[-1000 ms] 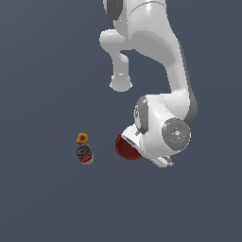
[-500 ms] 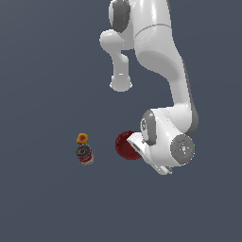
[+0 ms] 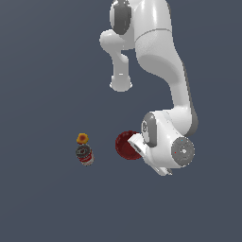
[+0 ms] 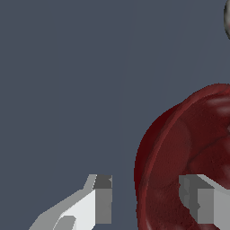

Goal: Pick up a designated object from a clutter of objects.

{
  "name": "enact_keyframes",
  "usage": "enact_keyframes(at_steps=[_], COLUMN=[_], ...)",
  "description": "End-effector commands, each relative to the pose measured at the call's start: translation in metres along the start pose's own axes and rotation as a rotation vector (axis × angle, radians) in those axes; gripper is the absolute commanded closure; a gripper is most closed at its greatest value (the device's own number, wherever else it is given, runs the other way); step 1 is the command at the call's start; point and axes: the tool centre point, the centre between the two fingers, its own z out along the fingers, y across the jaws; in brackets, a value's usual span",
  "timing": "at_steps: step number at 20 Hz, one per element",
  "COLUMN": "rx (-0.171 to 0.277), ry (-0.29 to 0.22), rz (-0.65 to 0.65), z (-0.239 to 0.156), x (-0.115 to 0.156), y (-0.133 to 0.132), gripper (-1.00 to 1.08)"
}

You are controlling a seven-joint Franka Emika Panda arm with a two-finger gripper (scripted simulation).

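The dark red round bowl [image 3: 125, 144] lies on the grey floor, its right part hidden behind the arm's wrist in the exterior view. In the wrist view the bowl [image 4: 188, 152] fills one side, ribbed inside showing. My gripper [image 4: 146, 200] is open and straddles the bowl's rim: one fingertip [image 4: 103, 197] stands outside the wall, the other [image 4: 193, 195] over the bowl's inside. In the exterior view the fingers are hidden behind the hand [image 3: 146, 151]. Whether the pads touch the rim is unclear.
A silver-topped red-labelled can [image 3: 84, 155] stands to the exterior view's left of the bowl, with a small yellow-red fruit [image 3: 82, 138] just behind it. The arm's white links [image 3: 156, 52] rise above the bowl. A pale round object [image 4: 227, 18] shows at the wrist view's edge.
The wrist has swung downward and to the exterior view's right, away from the bowl, over the last second. The bowl, can and fruit have stayed in place.
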Motion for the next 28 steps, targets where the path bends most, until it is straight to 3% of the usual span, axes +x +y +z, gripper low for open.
enact_keyframes(at_steps=[1, 9, 10, 28], rx=[-0.001, -0.001, -0.001, -0.001], ry=[0.0, 0.0, 0.0, 0.0], rz=[0.001, 0.004, 0.004, 0.003], z=[0.006, 0.028, 0.028, 0.011], x=[0.0, 0.0, 0.0, -0.013], y=[0.0, 0.0, 0.0, 0.003], gripper=[-0.2, -0.2, 1.08, 1.08])
